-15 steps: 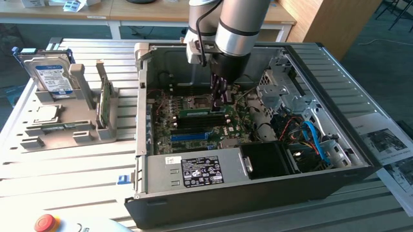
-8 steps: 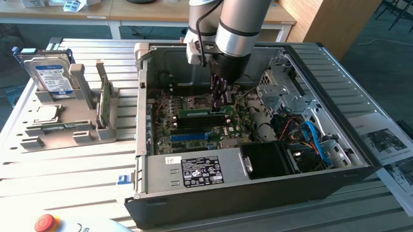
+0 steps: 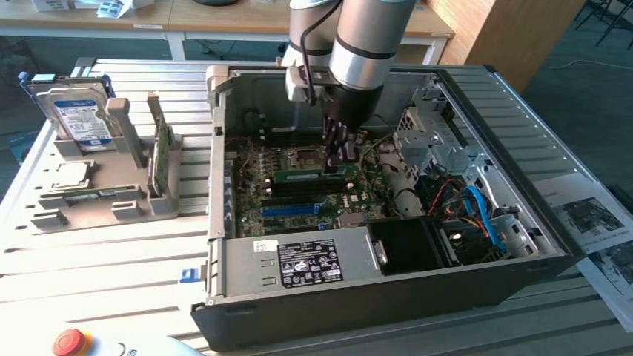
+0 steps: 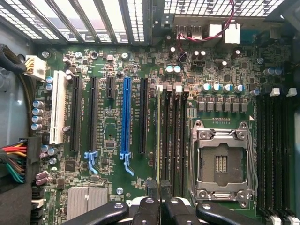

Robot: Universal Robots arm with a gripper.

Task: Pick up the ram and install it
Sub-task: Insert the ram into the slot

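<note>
Pinching the ram (image 4: 158, 126), gripper (image 4: 159, 190) nearly closed on it, over motherboard (image 4: 117, 61) slots, inside computer case (image 3: 396, 297)

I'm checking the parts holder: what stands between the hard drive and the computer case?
In the exterior view, a grey post and an upright green card, both in the grey holder.

Little lettering can be read. Power supply label (image 3: 310, 261): black with white print, too small to make out. Hard drive label (image 3: 81, 119): blue and white, print illegible.
</note>
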